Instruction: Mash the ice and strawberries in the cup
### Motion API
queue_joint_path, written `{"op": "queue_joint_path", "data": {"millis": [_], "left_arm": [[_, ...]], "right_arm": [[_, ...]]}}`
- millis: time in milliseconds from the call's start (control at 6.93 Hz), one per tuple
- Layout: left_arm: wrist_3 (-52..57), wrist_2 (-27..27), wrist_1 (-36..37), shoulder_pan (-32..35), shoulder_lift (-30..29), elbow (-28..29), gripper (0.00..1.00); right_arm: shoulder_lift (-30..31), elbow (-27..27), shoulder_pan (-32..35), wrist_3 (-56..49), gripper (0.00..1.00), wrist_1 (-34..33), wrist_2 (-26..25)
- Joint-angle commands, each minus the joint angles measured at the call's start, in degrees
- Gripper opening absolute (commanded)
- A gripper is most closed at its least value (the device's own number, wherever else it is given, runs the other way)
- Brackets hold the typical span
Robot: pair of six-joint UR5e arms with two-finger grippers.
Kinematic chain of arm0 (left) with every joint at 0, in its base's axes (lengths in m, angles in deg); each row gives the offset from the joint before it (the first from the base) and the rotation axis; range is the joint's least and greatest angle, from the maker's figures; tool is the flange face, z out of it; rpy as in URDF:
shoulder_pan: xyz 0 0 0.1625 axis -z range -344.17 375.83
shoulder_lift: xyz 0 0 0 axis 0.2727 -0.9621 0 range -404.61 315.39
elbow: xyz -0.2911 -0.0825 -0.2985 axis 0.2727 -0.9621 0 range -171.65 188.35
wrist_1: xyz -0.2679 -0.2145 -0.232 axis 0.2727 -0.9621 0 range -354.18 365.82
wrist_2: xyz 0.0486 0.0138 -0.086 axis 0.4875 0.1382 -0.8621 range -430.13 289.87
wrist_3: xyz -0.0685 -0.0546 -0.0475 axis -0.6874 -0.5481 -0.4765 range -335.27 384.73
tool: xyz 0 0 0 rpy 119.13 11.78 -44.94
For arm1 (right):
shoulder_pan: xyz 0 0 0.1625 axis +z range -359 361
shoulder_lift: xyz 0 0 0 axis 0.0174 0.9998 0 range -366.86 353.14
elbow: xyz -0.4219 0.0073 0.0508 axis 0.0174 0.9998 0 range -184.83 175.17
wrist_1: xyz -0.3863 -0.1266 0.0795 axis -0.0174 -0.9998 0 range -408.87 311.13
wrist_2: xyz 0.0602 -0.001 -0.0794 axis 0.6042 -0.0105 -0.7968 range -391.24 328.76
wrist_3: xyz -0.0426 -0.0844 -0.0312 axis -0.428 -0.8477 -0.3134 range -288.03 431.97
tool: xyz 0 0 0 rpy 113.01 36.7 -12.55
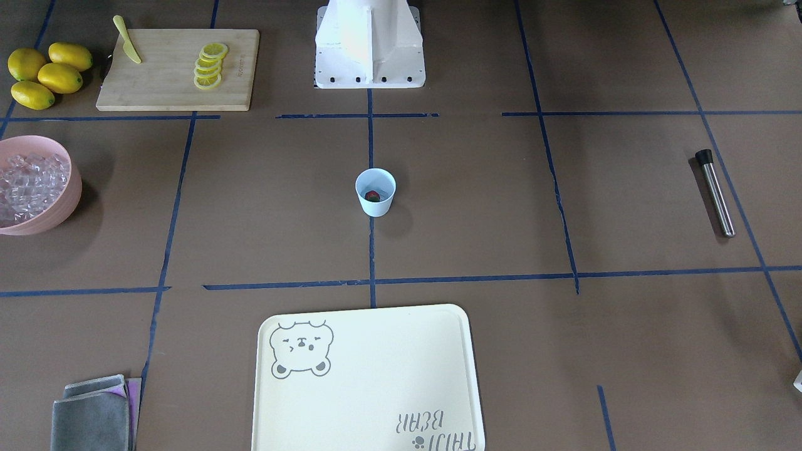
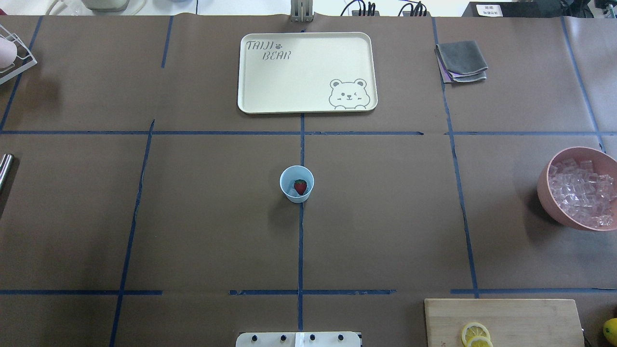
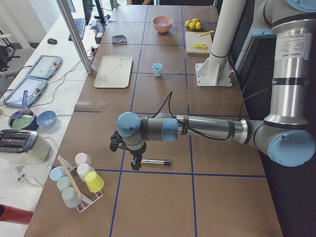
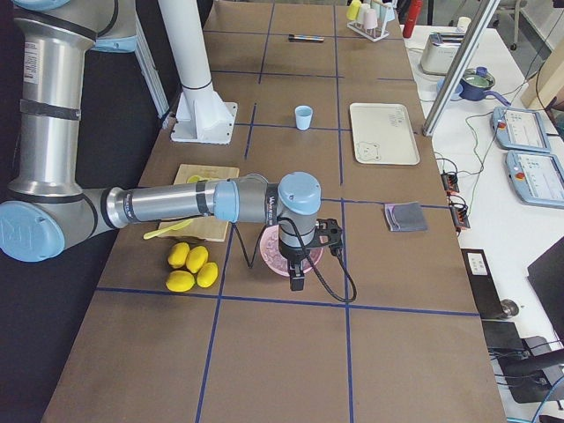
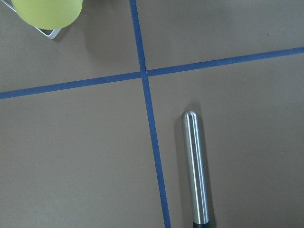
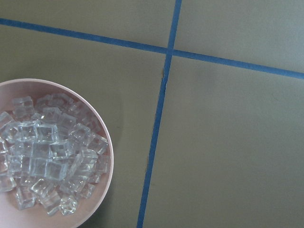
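You are looking at a barely begun task: the strawberry [image 2: 300,186] is sitting in the cup [image 2: 296,183] mid-table, the ice [image 2: 582,192] is waiting in the pink bowl [image 2: 549,202], the muddler [image 1: 716,192] is lying untouched, and both grippers are open.

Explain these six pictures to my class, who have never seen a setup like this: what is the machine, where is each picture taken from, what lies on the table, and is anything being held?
The machine is two robot arms at a taped brown table. Two pictures look down from the front and from behind, two from the table's ends, and two from cameras on the wrists. In the middle stands a pale-blue cup with one strawberry inside. A pink bowl holds ice. There are also lemons, a cutting board with lemon slices, a tray, folded cloths and a metal rod. The left gripper hangs over the rod, the right gripper over the bowl. Nothing appears held; both grippers are open.
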Motion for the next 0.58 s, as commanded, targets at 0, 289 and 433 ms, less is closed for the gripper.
{"op": "queue_joint_path", "data": {"millis": [0, 289, 433], "left_arm": [[0.5, -0.1, 5.8, 0.5, 2.0, -7.2, 1.0], [-1.1, 1.5, 6.6, 0.5, 3.3, -11.1, 1.0], [-1.4, 3.2, 6.8, 0.2, 4.9, -11.6, 1.0]], "right_arm": [[0.1, 0.7, 0.1, 0.4, 1.0, 0.2, 0.5], [-0.1, 2.5, 0.1, 0.5, 1.0, 0.3, 0.5], [-0.1, 2.7, 0.0, 0.5, 0.99, 0.3, 0.6]]}}
